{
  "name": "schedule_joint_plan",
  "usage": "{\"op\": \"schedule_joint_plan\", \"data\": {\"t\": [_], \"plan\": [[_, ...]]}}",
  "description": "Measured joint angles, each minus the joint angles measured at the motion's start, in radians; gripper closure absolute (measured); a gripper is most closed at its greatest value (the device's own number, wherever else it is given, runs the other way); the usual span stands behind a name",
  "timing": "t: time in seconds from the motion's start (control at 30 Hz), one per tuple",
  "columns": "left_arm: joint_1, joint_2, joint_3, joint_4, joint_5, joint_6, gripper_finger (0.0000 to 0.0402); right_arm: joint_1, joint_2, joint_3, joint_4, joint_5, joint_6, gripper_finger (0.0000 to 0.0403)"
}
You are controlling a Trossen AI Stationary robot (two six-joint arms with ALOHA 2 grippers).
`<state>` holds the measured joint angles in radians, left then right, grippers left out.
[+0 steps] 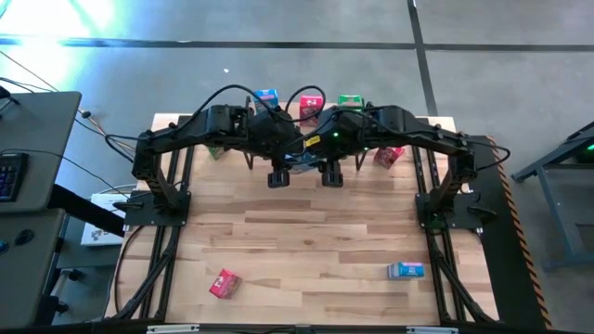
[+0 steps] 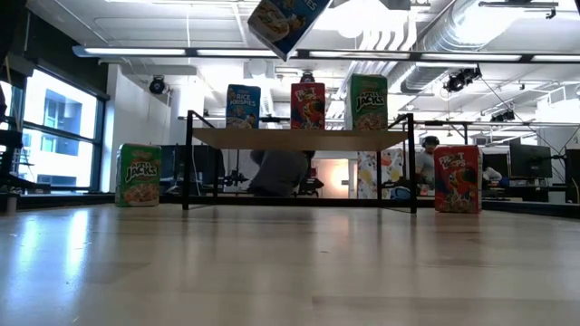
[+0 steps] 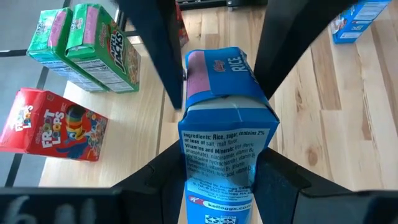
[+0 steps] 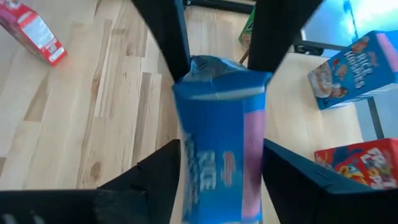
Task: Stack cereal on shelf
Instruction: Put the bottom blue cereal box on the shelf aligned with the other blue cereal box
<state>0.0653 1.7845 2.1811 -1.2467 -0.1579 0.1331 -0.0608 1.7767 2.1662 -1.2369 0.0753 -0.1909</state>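
We see both grippers meeting above the surface just before the shelf, sharing one blue box. The left gripper has its fingers clamped on the box's sides, and the right gripper is releasing the same box from its fingers.

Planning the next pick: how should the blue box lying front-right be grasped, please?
Probably from above, across the short width of the blue cereal box: it lies flat, lengthwise left-right. Left gripper and right gripper share a Rice Krispies box.
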Motion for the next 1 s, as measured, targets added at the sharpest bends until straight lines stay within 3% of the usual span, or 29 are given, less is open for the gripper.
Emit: {"op": "schedule_joint_plan", "data": {"t": [0.4, 0.83, 1.0], "plan": [[0.068, -0.084, -0.001, 0.021, 0.027, 0.002, 0.0254, -0.017, -0.112, 0.0, 0.046, 0.01, 0.029, 0.0187], [0.179, -0.237, -0.004, 0.036, 0.071, -0.019, 0.0254, -0.119, -0.252, 0.0, 0.061, 0.028, 0.086, 0.0187], [0.21, -0.318, -0.136, 0.12, 0.099, -0.04, 0.0254, -0.139, -0.314, 0.0, 0.062, 0.027, 0.086, 0.0187]]}}
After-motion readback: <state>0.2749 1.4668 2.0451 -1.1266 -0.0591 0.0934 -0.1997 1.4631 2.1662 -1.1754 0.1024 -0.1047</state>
